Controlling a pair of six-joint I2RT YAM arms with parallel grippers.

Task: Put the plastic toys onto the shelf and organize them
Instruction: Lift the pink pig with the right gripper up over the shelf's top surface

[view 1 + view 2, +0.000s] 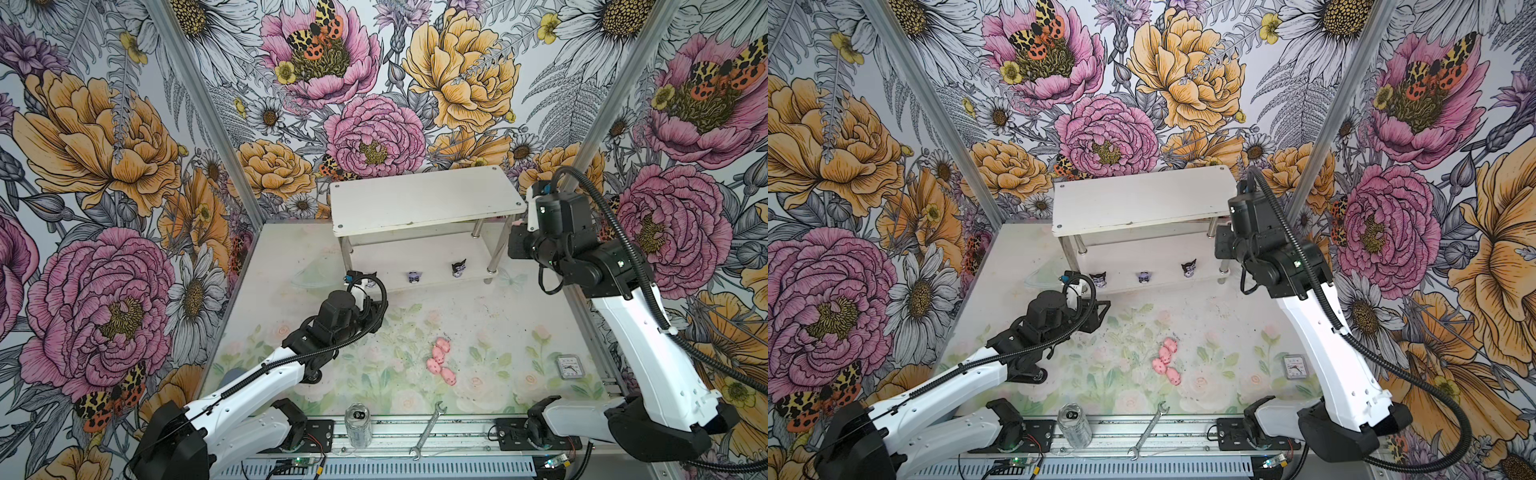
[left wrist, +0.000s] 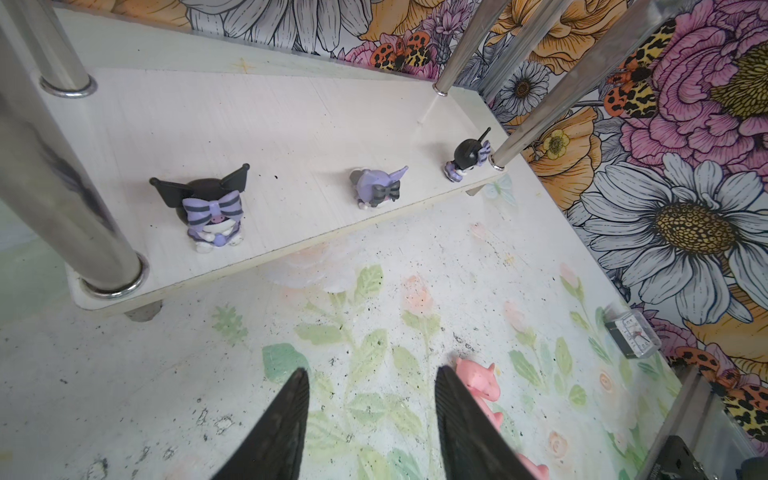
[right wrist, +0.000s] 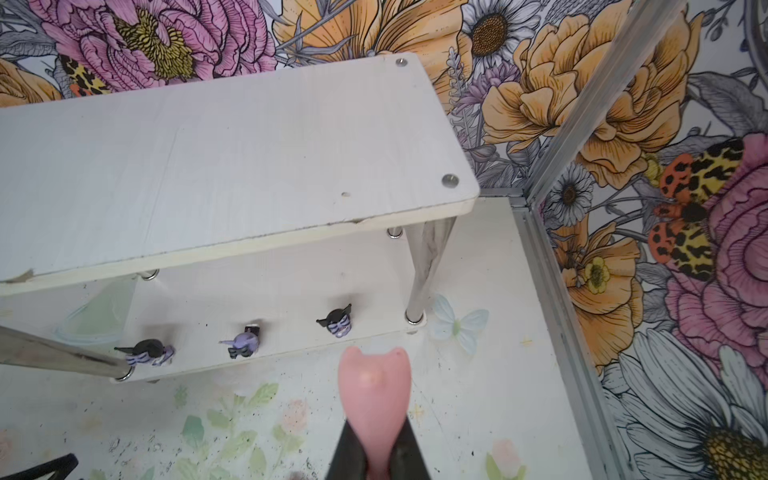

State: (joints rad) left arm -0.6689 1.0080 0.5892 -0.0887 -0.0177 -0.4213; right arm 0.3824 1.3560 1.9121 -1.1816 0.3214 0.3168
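The white two-tier shelf (image 1: 424, 199) stands at the back of the table. Three black-purple figurines stand in a row along the lower tier's front edge (image 2: 212, 212) (image 2: 378, 189) (image 2: 467, 156). Several pink pigs (image 1: 440, 359) lie clustered on the table in front of the shelf. My right gripper (image 3: 376, 428) is shut on one pink pig (image 3: 374, 386). It hangs by the shelf's right end, at about the height of the top tier (image 3: 232, 166), which is bare. My left gripper (image 2: 372, 378) is open and empty, well above the table before the shelf's left end, with the pigs away to its right, nearer the front.
A clear drink can (image 1: 358, 424) and a silver wrench (image 1: 428, 430) lie at the table's front edge. A small clock (image 1: 568, 366) sits at the right side. Chrome legs (image 2: 62, 183) hold up the shelf's corners, and patterned walls close in on three sides.
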